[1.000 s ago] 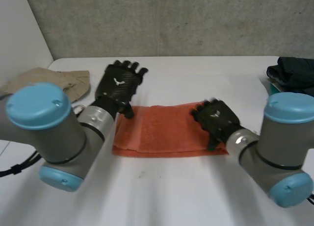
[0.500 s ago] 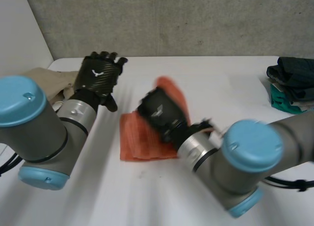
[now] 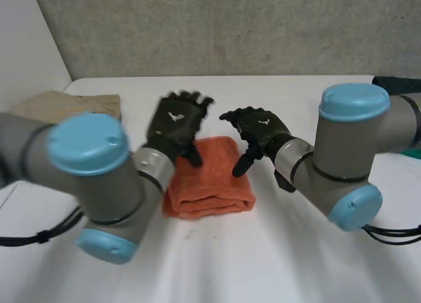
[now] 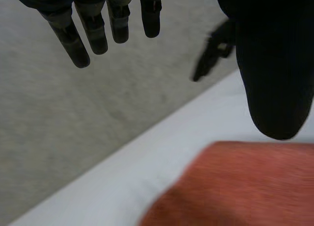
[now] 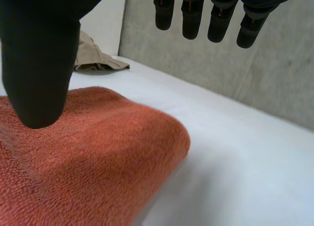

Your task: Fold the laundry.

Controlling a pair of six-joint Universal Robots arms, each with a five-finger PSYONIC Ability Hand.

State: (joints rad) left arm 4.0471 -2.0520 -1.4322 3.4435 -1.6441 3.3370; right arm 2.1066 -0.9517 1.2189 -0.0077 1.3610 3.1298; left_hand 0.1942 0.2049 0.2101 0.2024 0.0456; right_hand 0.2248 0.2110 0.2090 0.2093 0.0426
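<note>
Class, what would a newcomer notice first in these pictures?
An orange towel, folded into a thick pad, lies centred on the table. Both black hands are open over its far edge, the left hand at its left, the right hand at its right. A beige cloth lies far left.

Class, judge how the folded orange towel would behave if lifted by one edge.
The orange towel is probably floppy: its folded edge looks rounded and soft. Its layers would likely fall open. Its looped pile suggests little slipping.
</note>
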